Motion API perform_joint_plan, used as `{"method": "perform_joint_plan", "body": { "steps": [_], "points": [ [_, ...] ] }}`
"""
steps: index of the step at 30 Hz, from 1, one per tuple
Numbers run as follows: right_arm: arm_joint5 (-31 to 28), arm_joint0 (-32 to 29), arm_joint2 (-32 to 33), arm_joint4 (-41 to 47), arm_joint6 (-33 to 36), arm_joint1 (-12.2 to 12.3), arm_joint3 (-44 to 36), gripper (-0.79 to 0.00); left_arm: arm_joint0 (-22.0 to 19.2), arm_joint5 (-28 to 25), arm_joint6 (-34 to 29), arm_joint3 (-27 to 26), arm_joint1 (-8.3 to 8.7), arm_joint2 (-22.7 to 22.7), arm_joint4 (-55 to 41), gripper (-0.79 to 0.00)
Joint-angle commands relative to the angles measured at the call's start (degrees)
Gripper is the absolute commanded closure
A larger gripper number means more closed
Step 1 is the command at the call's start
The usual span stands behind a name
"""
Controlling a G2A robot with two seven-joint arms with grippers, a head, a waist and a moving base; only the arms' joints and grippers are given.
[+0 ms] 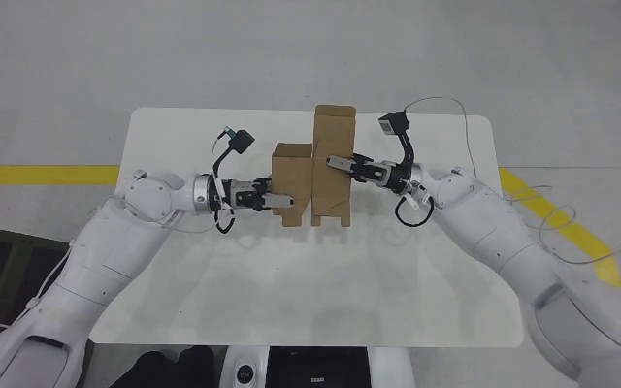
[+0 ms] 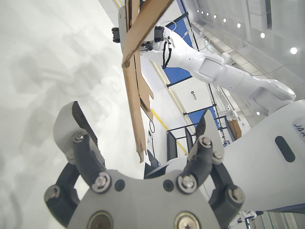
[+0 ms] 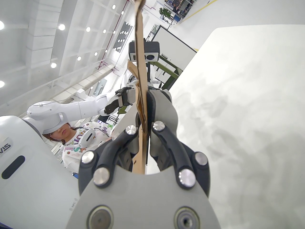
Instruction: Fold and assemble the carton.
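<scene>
White table [image 1: 291, 301] w/ grey floor [image 1: 291, 58] and a yellow line [image 1: 58, 175] behind it. The carton [image 1: 320, 179] is up over the table's middle, mostly flat, w/ one flap [image 2: 153, 21] splayed off to the side. Can't tell if its lower edge touches the table. Right end effector [image 3: 143, 96] is clenched on a carton panel, the cardboard pinched edge-on in its grip. Left end effector [image 2: 140, 110] is released, fingers [image 2: 81, 122] spread wide, w/ the carton's near edge sitting in the gap btwn them; contact w/ either one isn't evident. Step in hand, prob.: get a second grip so the flat sleeve can be opened into a tube. To do it well, bring the left side on far enough to bite one single layer, not both, else the sleeve won't open. Close squarely on the panel, away from the notched corner, since thin board creases easily. The right side should act as a firm anchor while the left pulls outward along the fold lines, slow, no twist. Watch the loose flap, esp. that it doesn't snag.
</scene>
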Motion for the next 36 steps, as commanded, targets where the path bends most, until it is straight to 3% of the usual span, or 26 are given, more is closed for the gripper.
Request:
{"method": "perform_joint_plan", "body": {
  "steps": [1,3,5,8,10,13,20,21,22,23,30,36],
  "points": [
    [0.0,-0.3,0.8,-0.7,-0.3,-0.3,0.3,0.000,0.3,0.7,-0.9,-0.2,-0.03,0.0,-0.1,-0.717],
    [0.0,-0.5,1.6,-1.4,-0.2,-0.5,0.5,0.000,0.7,1.4,-1.1,-0.2,-0.08,-0.1,0.1,-0.597],
    [0.0,-0.8,2.4,-1.8,0.0,-0.7,0.6,0.000,0.9,2.3,-1.2,-0.2,-0.16,-0.2,0.0,-0.391],
    [0.0,-1.0,3.5,-2.5,0.4,-0.9,0.6,0.000,1.1,3.2,-1.0,-0.1,-0.33,-0.3,0.3,-0.302],
    [0.0,-1.2,4.2,-2.9,0.7,-1.1,0.5,0.000,1.2,3.8,-0.7,0.1,-0.48,-0.3,0.3,-0.145],
    [0.0,-1.4,5.1,-3.6,1.1,-1.3,0.6,0.000,1.2,5.2,-0.2,0.7,-0.75,-0.3,-0.2,0.000],
    [0.3,-2.2,6.8,-4.2,2.4,-2.0,0.7,0.000,0.9,6.6,-1.2,1.9,-1.33,-0.7,-2.6,0.000],
    [0.3,-2.3,7.0,-4.2,2.5,-2.1,0.7,-0.083,0.8,6.6,-1.4,2.0,-1.40,-0.8,-3.0,0.000],
    [0.4,-2.4,7.3,-4.2,2.7,-2.1,0.8,-0.332,0.8,6.7,-1.6,2.1,-1.47,-0.9,-3.3,0.000],
    [0.3,-2.5,7.5,-4.1,2.9,-2.2,0.7,-0.785,0.7,6.7,-1.8,2.2,-1.53,-1.0,-3.6,0.000],
    [0.8,-2.9,9.8,-3.7,4.7,-2.1,2.0,-0.785,-1.0,10.3,-6.1,4.4,-1.71,-1.6,-2.6,0.000],
    [6.1,-3.0,12.3,-6.0,10.0,0.3,1.5,-0.785,-4.6,12.8,-16.5,8.1,-1.82,-1.5,-2.6,0.000]
  ]
}}
